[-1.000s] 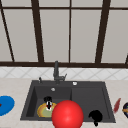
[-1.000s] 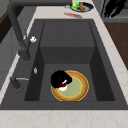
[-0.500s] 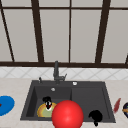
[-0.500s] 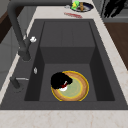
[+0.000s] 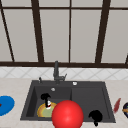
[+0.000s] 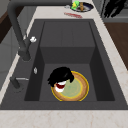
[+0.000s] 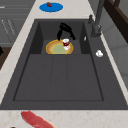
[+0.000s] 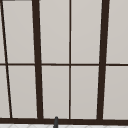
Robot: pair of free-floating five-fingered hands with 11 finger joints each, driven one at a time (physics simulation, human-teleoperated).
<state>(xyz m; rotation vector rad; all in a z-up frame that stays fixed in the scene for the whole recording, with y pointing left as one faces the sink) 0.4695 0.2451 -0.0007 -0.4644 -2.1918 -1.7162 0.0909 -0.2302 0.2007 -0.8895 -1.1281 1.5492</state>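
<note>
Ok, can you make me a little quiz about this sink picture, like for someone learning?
1. True or false: the plate lies in the sink's deep basin.
2. What stands on the plate by the open left hand? A) a small white-and-red thing B) a spoon C) a sponge
3. Fill in: the faucet stands at the sink's ____ edge, by the window.

Key: 1 true. 2 A. 3 back. The right hand is at the sink's front edge, beside the red ball.
</note>
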